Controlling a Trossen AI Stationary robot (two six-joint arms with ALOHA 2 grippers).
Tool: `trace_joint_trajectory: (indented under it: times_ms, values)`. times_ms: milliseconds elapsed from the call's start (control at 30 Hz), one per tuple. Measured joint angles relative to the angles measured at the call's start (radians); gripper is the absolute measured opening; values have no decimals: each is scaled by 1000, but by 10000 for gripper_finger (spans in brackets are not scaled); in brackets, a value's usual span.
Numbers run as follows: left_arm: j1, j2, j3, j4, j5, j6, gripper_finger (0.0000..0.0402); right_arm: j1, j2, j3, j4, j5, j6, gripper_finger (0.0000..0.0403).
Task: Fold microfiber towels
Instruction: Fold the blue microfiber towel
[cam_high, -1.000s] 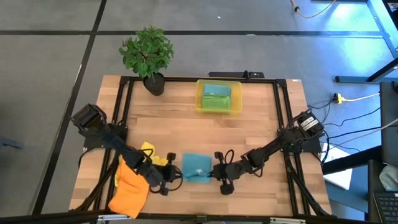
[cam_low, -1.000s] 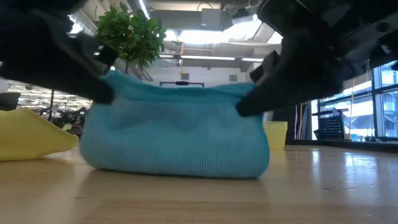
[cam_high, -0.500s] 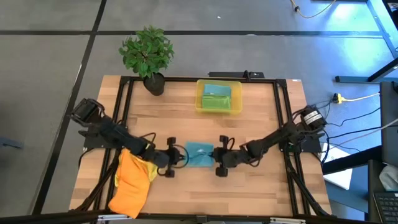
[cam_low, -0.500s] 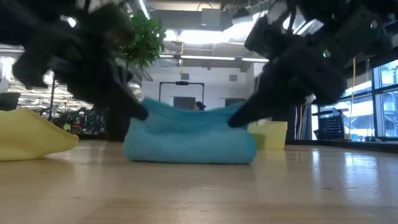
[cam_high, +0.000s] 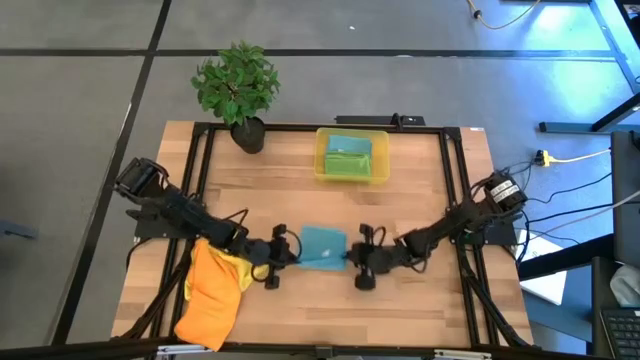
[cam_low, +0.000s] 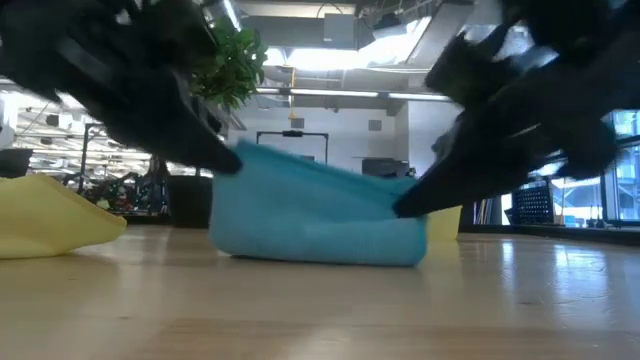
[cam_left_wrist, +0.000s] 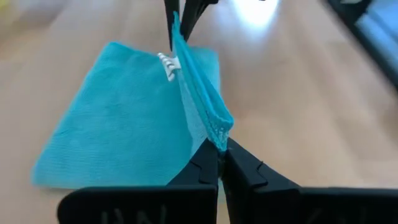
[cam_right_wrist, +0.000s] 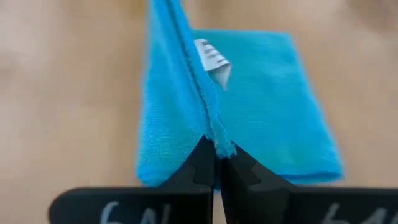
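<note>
Wooden table (cam_high: 420, 200): potted plant (cam_high: 238, 90), yellow bin (cam_high: 352, 156), teal towel (cam_high: 322, 246), orange towel (cam_high: 212, 296).

Robotics lab/workshop, wooden bench (cam_high: 300, 190) w/ black frame, floor cables (cam_high: 575, 155), ceiling strip lights (cam_low: 330, 60)

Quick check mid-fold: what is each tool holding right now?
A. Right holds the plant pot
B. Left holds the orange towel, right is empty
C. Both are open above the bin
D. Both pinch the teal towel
D. Each wrist view shows the left tool and the right tool closed on an edge of the teal towel.
</note>
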Motion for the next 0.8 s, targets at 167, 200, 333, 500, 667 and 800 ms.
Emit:
trace_joint_trajectory:
  times_ms: [167, 200, 333, 500, 667, 800]
  values:
    - [-122, 1, 65, -2, -42, -34, 0, 131, 0, 24, 49, 9, 13, 7]
    - [-146, 1, 84, -5, -55, -32, 0, 155, 0, 40, 45, 10, 13, 7]
    - [-203, 1, 164, -42, -96, 54, 0, 212, 0, 115, -25, 80, -44, 7]
    - [-158, 1, 171, -154, -125, 38, 0, 156, -5, 176, -156, 104, -62, 7]
    - [-95, 1, 79, -154, -118, -54, 0, 57, -5, 168, -180, 63, -63, 7]
    - [-78, 1, -20, -26, -118, -106, 0, -21, -3, 149, -175, 0, -65, 7]
